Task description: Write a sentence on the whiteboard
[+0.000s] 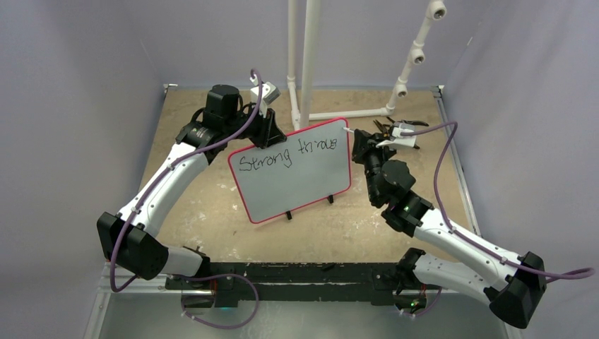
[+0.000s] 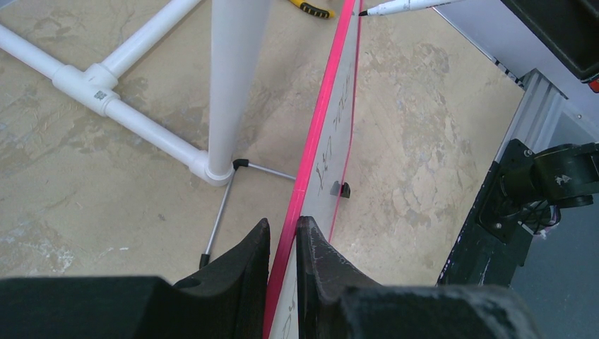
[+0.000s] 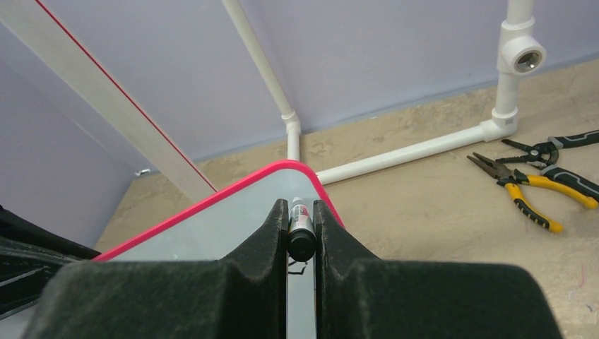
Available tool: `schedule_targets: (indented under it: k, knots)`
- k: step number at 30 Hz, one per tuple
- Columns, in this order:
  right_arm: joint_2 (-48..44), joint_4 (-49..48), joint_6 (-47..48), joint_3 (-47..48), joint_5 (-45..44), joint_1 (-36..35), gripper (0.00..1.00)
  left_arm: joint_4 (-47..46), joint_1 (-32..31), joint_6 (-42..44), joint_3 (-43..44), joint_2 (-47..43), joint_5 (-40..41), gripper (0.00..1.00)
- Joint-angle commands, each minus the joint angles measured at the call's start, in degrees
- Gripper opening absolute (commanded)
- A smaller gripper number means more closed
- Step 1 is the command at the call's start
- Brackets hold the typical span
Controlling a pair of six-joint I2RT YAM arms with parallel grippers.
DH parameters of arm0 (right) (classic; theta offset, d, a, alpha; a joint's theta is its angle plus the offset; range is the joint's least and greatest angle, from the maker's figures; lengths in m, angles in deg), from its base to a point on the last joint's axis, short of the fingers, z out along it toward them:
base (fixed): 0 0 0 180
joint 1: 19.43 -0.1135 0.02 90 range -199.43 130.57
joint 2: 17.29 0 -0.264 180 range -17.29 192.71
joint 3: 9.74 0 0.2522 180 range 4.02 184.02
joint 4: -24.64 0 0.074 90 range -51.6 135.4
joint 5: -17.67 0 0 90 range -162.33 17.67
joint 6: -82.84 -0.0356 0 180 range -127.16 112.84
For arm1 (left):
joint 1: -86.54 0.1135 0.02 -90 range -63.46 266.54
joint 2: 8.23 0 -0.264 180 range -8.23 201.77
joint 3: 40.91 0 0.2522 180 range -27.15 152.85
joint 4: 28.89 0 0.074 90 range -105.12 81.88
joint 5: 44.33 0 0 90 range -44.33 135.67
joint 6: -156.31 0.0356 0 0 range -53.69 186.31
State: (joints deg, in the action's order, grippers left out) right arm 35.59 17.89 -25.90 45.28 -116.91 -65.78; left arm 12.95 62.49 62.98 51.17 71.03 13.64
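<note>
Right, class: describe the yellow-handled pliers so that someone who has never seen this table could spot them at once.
Find the red-edged whiteboard standing mid-table. On the table past its top right corner, beside the white pipe frame, lie two hand tools. The pliers are the pair with yellow handles; the tool beside them has black grips.

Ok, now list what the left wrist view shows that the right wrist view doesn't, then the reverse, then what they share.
Left wrist only: the left gripper pinching the whiteboard by its red edge, the sentence seen almost edge-on, a black foot, the wire stand behind the board, and the tip of the marker by the board's far end.
Right wrist only: the right gripper clamped on the marker's body, and an open pipe socket.
Both: the whiteboard, the marker, the white pipe frame and the table.
</note>
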Motion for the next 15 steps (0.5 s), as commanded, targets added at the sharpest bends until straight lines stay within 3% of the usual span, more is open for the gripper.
schedule_targets:
  k: [1, 15]
  knots:
    - [-0.4, -0.6, 0.1, 1.5, 1.8, 0.3, 0.00, 4.3, -0.2, 0.6, -1.3, 0.5, 1.3, 0.00]
    - [-2.4, 8.5, -6.7, -0.9, 2.4, 0.3, 0.00, 4.0, -0.2, 0.5, -1.4, 0.5, 1.3, 0.00]
